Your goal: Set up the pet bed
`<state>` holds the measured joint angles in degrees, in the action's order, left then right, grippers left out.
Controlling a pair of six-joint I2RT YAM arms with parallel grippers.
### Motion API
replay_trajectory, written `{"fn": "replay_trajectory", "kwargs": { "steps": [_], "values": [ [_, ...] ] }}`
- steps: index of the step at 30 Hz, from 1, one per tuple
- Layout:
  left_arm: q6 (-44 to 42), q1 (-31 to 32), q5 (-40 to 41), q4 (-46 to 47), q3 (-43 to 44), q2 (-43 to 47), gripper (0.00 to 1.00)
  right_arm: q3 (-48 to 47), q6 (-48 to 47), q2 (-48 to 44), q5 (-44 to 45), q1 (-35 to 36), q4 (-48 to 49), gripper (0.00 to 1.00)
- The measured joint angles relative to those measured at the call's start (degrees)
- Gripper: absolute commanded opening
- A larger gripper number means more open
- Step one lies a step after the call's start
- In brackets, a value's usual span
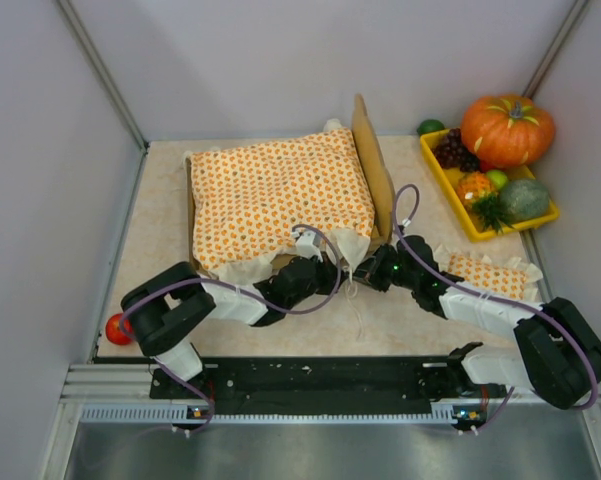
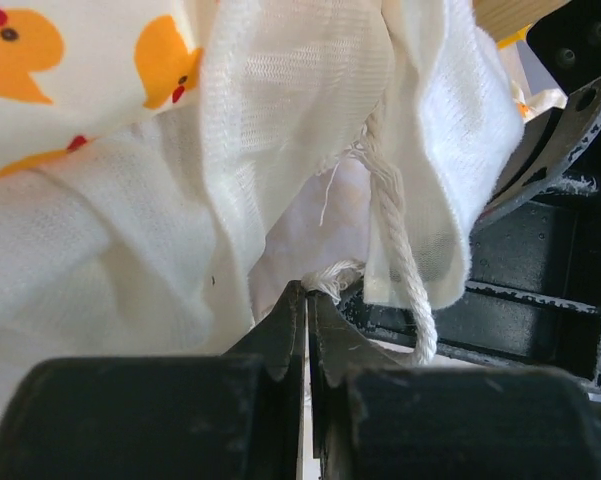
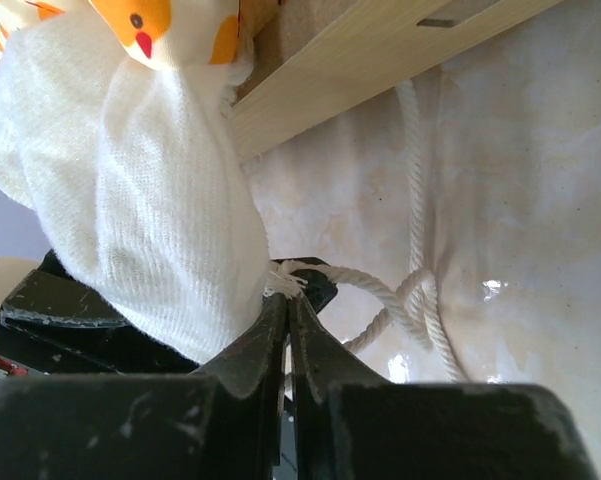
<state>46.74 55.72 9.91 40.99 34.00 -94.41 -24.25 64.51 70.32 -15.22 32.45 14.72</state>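
The pet bed stands at the table's middle, its plywood headboard [image 1: 372,165] upright at the right end. The orange-dotted bedspread [image 1: 280,190] covers it, so the grey base is hidden. Both grippers meet at the bed's near right corner. My left gripper [image 1: 332,274] is shut, and the frayed end of a white cord [image 2: 332,278] sits at its tips [image 2: 308,292] under the white ruffle [image 2: 280,120]. My right gripper [image 1: 368,276] is shut on another frayed end of cord [image 3: 292,280] beside the ruffle [image 3: 150,220], below the light-wood rail [image 3: 380,60]. Loose cord [image 3: 420,300] loops on the table.
The orange-dotted pillow [image 1: 490,275] lies on the table to the right, by my right arm. A yellow tray [image 1: 450,190] with grapes and fruit, and a pumpkin [image 1: 507,128], stand at the back right. A red ball [image 1: 118,328] lies at the near left edge. Walls close in on three sides.
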Motion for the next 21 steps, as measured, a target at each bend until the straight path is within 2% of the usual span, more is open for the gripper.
{"fn": "replay_trajectory", "kwargs": {
  "steps": [2, 3, 6, 9, 17, 21],
  "values": [
    [-0.1, -0.1, 0.0, -0.5, 0.3, 0.0, 0.00, -0.4, -0.4, 0.0, 0.0, 0.0, -1.1, 0.15],
    [-0.2, -0.1, 0.2, -0.6, 0.4, 0.0, 0.00, -0.6, -0.8, -0.1, 0.0, 0.0, -1.9, 0.24],
    [-0.2, -0.4, 0.3, -0.4, 0.8, 0.0, 0.00, -1.9, -2.7, -0.5, 0.6, 0.0, -6.0, 0.36],
    [-0.1, -0.6, 0.5, -0.5, 0.8, 0.0, 0.00, -3.3, -5.1, -2.6, 2.2, 0.2, -12.0, 0.41],
    [1.6, -0.5, 0.5, -4.8, 0.9, 0.2, 0.00, -4.3, -12.5, -15.5, 10.1, 0.4, -22.3, 0.45],
    [2.9, -0.5, 0.1, -10.4, 1.5, 0.8, 0.00, -4.0, -14.8, -18.3, 11.9, 0.4, -25.5, 0.41]
  ]
}}
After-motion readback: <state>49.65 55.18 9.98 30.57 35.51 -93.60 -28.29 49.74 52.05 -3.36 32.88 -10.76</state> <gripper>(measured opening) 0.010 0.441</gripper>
